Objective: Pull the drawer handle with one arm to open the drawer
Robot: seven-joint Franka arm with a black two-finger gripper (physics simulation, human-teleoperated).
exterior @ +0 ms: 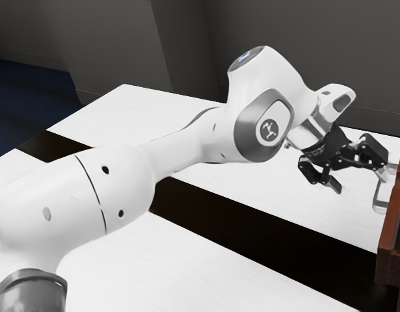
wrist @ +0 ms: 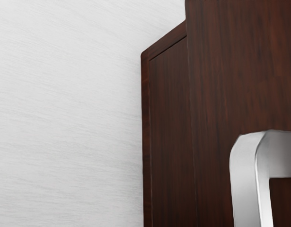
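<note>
Our white arm [exterior: 186, 149] reaches across a white table [exterior: 206, 273] toward the exterior view's right, where a dark wooden drawer [exterior: 396, 234] stands at the edge of the picture. Our black gripper [exterior: 357, 174] has its fingers spread apart and holds nothing. One finger is out near the silver drawer handle [exterior: 380, 195] and the other is well back from it. The handle sits on the drawer's front, just beside the gripper and slightly lower. In the wrist view the handle is a pale metal bracket with a rounded corner, close under our hand against the dark wood. It stands out from the drawer front, pointing back toward our arm, and its grip bar appears to run level along the front, though we see only part of it. The main risk, as we judge it, is closing with the bar not fully between the fingers. The pads could then pinch only its corner and slip off when we pull. Pulling at an angle to the drawer's travel could also jam it.
</note>
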